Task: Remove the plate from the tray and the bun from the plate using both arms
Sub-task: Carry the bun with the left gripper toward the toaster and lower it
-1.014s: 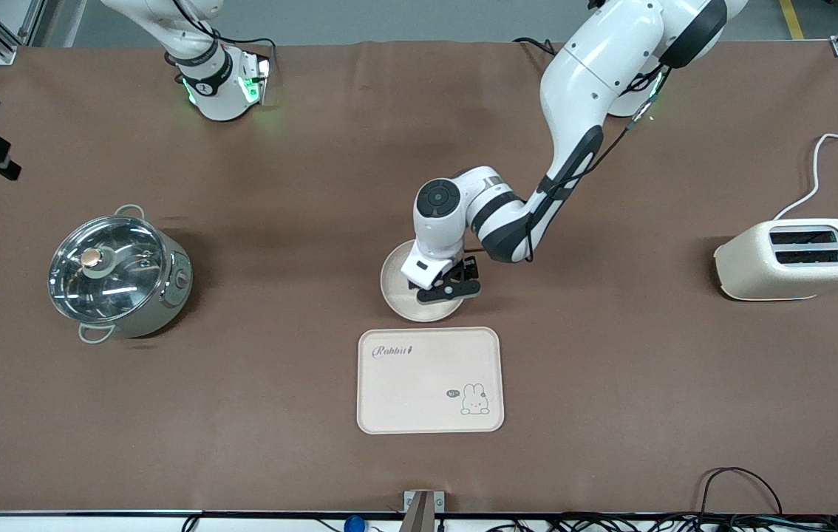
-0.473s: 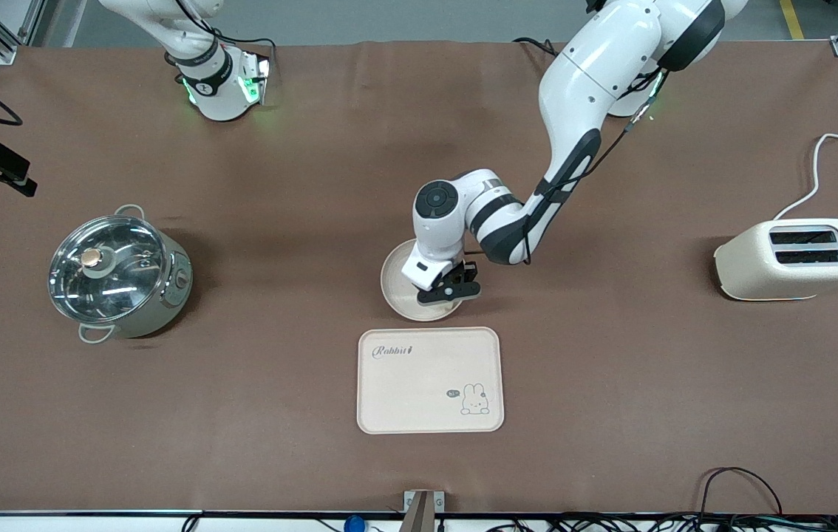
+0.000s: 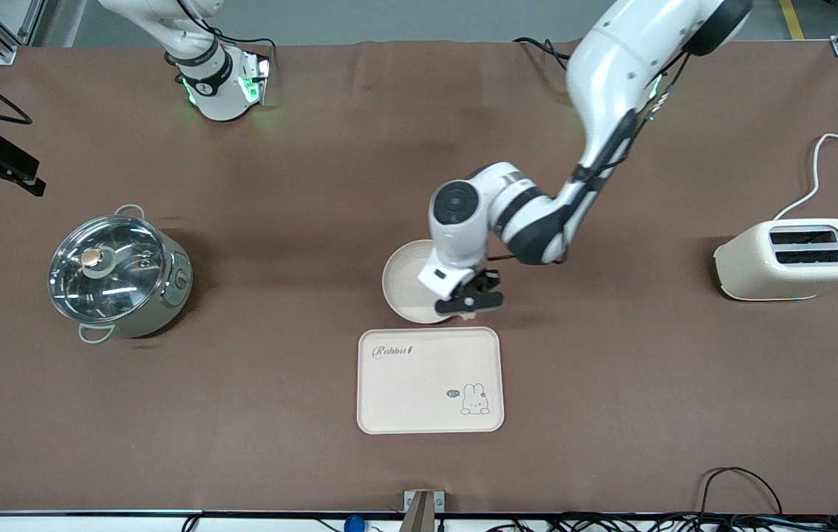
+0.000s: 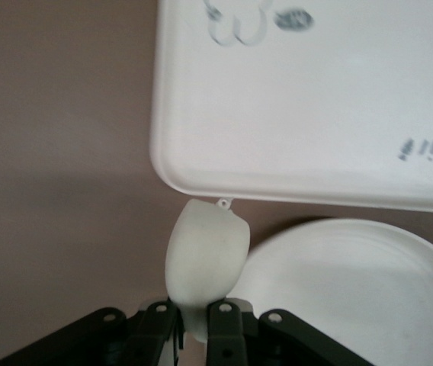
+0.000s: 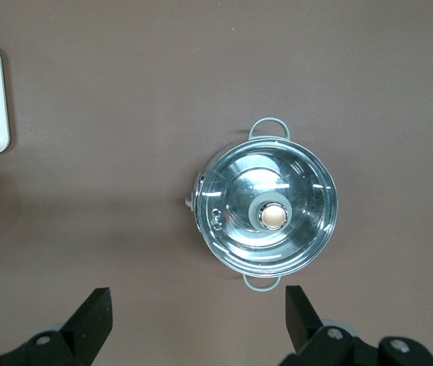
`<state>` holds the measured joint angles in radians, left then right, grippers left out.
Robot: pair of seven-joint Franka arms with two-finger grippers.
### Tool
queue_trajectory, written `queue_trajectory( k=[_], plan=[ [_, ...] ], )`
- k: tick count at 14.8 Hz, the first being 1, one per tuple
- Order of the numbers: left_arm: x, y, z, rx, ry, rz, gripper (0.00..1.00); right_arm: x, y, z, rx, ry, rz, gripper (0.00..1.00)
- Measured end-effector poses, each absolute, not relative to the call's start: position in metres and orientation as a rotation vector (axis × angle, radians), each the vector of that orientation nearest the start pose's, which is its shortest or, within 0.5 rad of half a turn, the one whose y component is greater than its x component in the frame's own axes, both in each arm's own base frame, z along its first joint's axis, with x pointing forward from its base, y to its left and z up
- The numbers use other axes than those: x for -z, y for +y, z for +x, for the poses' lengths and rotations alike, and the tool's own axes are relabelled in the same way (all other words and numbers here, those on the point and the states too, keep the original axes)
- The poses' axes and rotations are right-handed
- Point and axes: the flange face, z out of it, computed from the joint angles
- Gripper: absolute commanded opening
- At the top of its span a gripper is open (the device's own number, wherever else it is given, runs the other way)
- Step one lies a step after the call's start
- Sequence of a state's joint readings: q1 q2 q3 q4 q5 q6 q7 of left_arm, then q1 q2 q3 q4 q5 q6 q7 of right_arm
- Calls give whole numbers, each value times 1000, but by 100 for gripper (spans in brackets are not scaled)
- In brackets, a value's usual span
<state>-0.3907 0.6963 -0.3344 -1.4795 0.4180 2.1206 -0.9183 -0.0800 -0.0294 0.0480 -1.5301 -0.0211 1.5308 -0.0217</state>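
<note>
One bun (image 4: 205, 263) pinched in the left gripper (image 3: 468, 301), its long axis pointing out from the fingers toward the tray (image 3: 389, 399). We judge bare table beside the plate (image 3: 403, 284) is the drop spot. Plate sits just off the tray. Right gripper (image 5: 197, 324) waits spread wide above the pot (image 5: 270, 215).

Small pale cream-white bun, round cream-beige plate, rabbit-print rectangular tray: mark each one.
Small pale cream-white bun (image 4: 205, 255), left wrist view, middle of its body.
Round cream-beige plate (image 3: 403, 281), front view, bare inner surface.
Rabbit-print rectangular tray (image 3: 419, 388), front view, bare centre.
</note>
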Motion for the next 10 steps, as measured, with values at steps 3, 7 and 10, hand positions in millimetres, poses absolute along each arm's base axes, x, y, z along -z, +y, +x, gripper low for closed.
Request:
queue_trajectory(
  k=[3,7,10],
  plan=[
    [-318,-310,618,60,50,-3058,0,-656,-19,542,50,18,-3164,100],
    [-278,-154,641,-110,134,-3120,10,-656,-18,542,51,14,-3164,100],
    [-220,-116,630,-220,128,-3163,64,-656,-17,542,52,13,-3164,100]
  ],
)
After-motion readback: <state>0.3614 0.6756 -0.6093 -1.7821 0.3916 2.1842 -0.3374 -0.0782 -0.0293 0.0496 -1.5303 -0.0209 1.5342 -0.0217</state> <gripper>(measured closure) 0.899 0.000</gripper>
